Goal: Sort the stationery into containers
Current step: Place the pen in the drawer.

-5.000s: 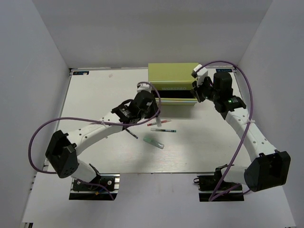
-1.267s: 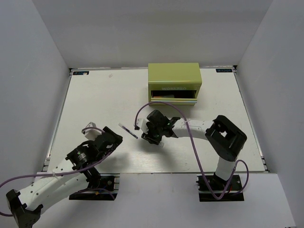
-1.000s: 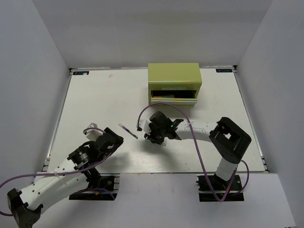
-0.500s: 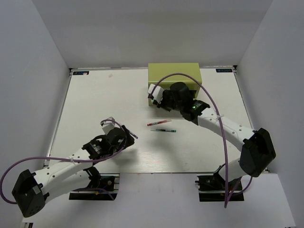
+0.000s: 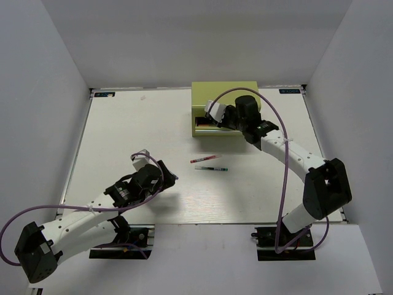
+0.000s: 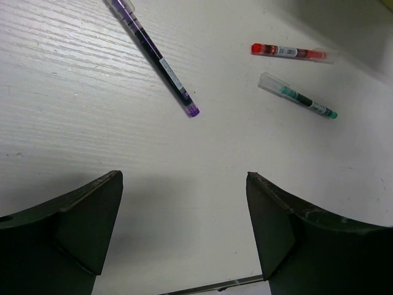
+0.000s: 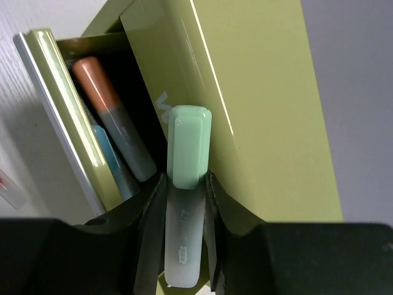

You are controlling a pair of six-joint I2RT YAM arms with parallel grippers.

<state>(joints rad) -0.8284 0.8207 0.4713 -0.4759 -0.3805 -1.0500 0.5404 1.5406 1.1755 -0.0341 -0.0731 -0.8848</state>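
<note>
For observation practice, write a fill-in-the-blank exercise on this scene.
The chunky translucent marker gripped in the right pincer has a pale ____ cap.
Beside the light-blue marker in the olive-green metal chest's open drawer lies a second marker, capped in ____.
The left pincer is ____, holding nothing.
The thin pen nearest it is ____.
Answers: green; orange; open; purple.

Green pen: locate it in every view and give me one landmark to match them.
Top external: the green pen lies mid-table, just nearer the arms than the red pen.
Left wrist: upper right, just below the red pen.
Right wrist: not in it; the right pincer holds a green-capped marker at the tool chest.
Landmark: the red pen, close beside it in both views that show it.
</note>
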